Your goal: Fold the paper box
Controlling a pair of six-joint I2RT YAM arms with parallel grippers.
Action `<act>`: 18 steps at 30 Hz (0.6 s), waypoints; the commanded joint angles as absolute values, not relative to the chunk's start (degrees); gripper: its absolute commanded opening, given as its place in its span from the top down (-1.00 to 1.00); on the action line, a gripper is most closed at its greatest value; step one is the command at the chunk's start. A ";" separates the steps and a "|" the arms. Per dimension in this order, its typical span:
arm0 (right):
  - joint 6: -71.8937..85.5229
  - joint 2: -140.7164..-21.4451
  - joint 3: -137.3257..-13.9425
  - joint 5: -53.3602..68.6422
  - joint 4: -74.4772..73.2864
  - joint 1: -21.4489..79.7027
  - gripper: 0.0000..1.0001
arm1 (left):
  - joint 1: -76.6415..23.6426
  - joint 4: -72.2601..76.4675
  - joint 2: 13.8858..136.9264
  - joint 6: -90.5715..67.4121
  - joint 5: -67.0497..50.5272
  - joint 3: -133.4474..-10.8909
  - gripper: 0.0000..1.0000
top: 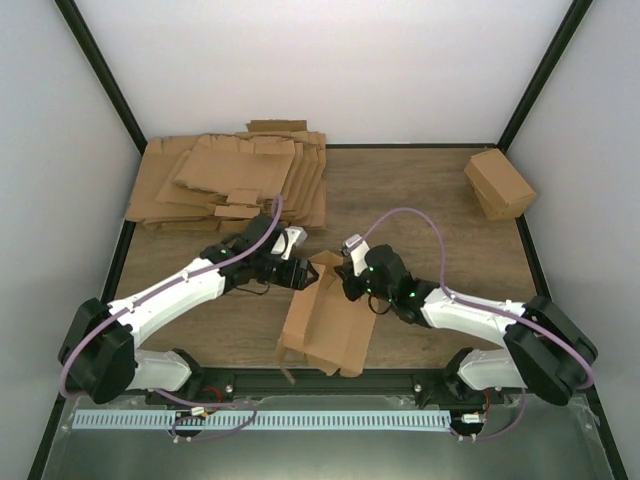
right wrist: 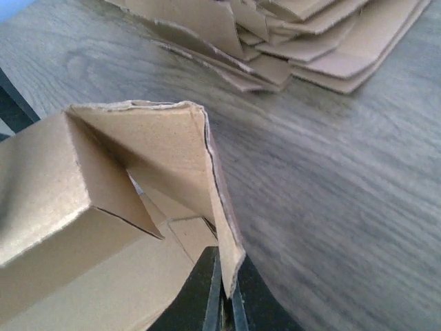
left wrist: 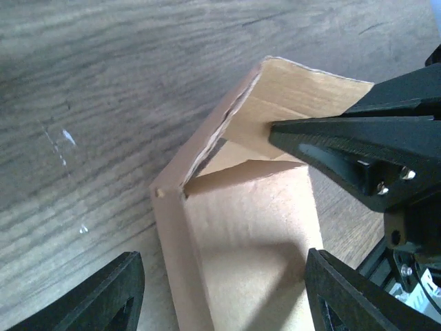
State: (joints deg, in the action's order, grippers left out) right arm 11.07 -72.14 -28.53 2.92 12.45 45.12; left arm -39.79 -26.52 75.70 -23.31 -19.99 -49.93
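Note:
The paper box [top: 325,320] is a brown die-cut sheet, partly folded, lying near the table's front middle with its side walls raised. My right gripper [top: 347,278] is shut on the thin upright edge of its far-right wall, as the right wrist view shows [right wrist: 226,296]. My left gripper [top: 300,274] is open at the box's far-left corner. In the left wrist view its fingers [left wrist: 103,296] stand wide apart on either side of the box's panel [left wrist: 248,227] without pinching it. The right gripper's black fingers [left wrist: 344,148] show there, on the wall.
A thick pile of flat brown sheets [top: 235,180] lies at the back left and shows in the right wrist view [right wrist: 296,34]. A closed brown cardboard cuboid [top: 498,183] stands at the back right. Bare wooden table [top: 420,200] lies between them.

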 commanded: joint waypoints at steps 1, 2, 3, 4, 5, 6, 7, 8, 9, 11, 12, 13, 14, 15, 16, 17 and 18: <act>8.59 -75.02 -36.39 3.46 16.49 45.62 0.99 | -39.34 -29.60 77.60 -21.36 -17.49 -52.04 -0.32; 8.67 -75.23 -36.85 3.43 16.44 45.92 0.99 | -39.22 -29.52 77.71 -21.42 -16.94 -51.88 -0.32; 8.93 -75.31 -37.17 3.19 16.48 46.30 0.99 | -39.08 -29.27 77.64 -21.72 -16.78 -51.57 -0.32; 9.38 -75.50 -37.39 2.90 16.29 46.65 0.99 | -38.88 -28.86 77.58 -22.16 -16.36 -51.18 -0.31; 9.96 -75.68 -37.75 2.76 15.79 46.97 0.99 | -38.76 -28.37 77.34 -22.66 -16.09 -50.82 -0.30; 10.65 -75.88 -38.03 2.39 15.15 47.42 0.99 | -38.64 -27.75 76.98 -23.20 -15.94 -50.28 -0.30; 11.60 -76.10 -38.25 1.79 13.99 47.91 0.99 | -38.60 -27.16 76.63 -23.72 -15.79 -49.81 -0.30; 13.16 -76.21 -38.56 1.16 13.07 48.77 0.99 | -38.59 -26.81 76.40 -24.14 -15.51 -49.35 -0.29; 14.59 -76.32 -38.59 0.36 12.38 49.43 0.99 | -38.58 -26.47 76.18 -24.60 -15.35 -48.69 -0.29; 16.82 -76.17 -37.16 -1.54 12.45 50.71 0.99 | -38.58 -25.60 76.05 -25.14 -15.57 -47.65 -0.28; 17.88 -76.15 -36.16 -2.53 12.99 51.20 0.99 | -38.58 -25.04 76.06 -25.36 -16.03 -47.03 -0.28; 19.02 -76.27 -35.18 -3.48 13.74 51.58 0.99 | -38.58 -24.40 76.03 -25.61 -16.46 -46.42 -0.28; 20.02 -76.47 -34.27 -4.15 14.69 51.85 0.99 | -38.58 -23.68 76.14 -25.98 -16.93 -45.87 -0.28; 20.75 -76.83 -33.25 -4.87 15.80 52.09 0.99 | -38.54 -22.79 76.07 -26.30 -17.45 -45.28 -0.27; 21.52 -77.22 -32.52 -6.04 16.63 52.50 0.99 | -38.58 -22.16 76.15 -26.65 -17.89 -44.71 -0.27; 21.94 -77.69 -31.86 -7.25 17.64 52.95 0.99 | -38.52 -21.60 76.20 -26.85 -18.31 -44.17 -0.27; 22.07 -78.20 -31.31 -8.62 18.45 53.37 0.99 | -38.64 -21.28 76.23 -26.97 -18.66 -43.79 -0.27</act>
